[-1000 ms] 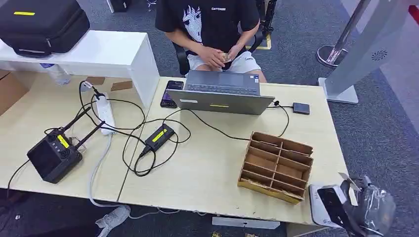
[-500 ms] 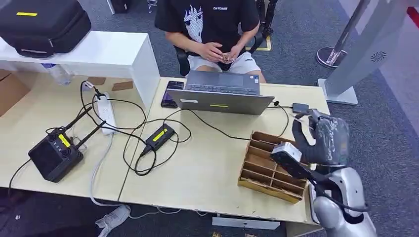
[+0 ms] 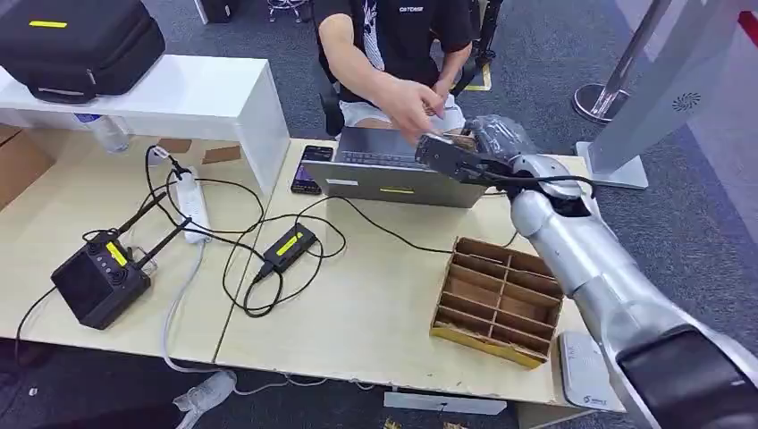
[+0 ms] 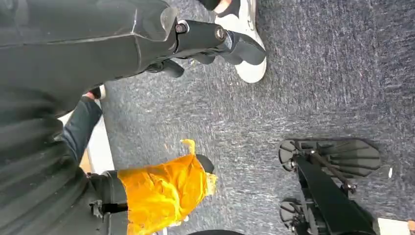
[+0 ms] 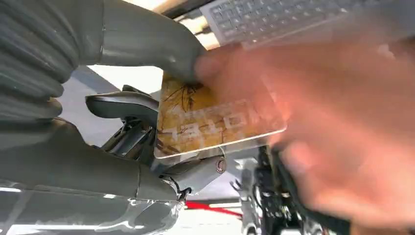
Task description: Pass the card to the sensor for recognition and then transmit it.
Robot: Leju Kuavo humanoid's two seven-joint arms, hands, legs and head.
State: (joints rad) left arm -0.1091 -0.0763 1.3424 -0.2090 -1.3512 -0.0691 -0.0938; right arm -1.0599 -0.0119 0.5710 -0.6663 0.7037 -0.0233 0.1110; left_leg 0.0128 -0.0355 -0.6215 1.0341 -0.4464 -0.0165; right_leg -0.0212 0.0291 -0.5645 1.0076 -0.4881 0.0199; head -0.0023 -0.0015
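Note:
My right hand is stretched out over the back of the laptop, toward the seated person. It pinches a yellow-brown card between the thumb and the fingers. The card points at the person, whose hand reaches in; in the right wrist view that blurred hand touches the card's far end. The white card sensor lies at the table's front right corner, well behind my hand. My left hand hangs over the carpet with its fingers stretched out and nothing in them.
A wooden divider box sits under my right forearm. Cables, a black adapter, a power strip, a black device and a phone lie on the table's left half. A grey stand rises at the far right.
My right arm has risen from the sensor at the table's front right and swung forward over the laptop with the card. The person has leaned in and reached for it.

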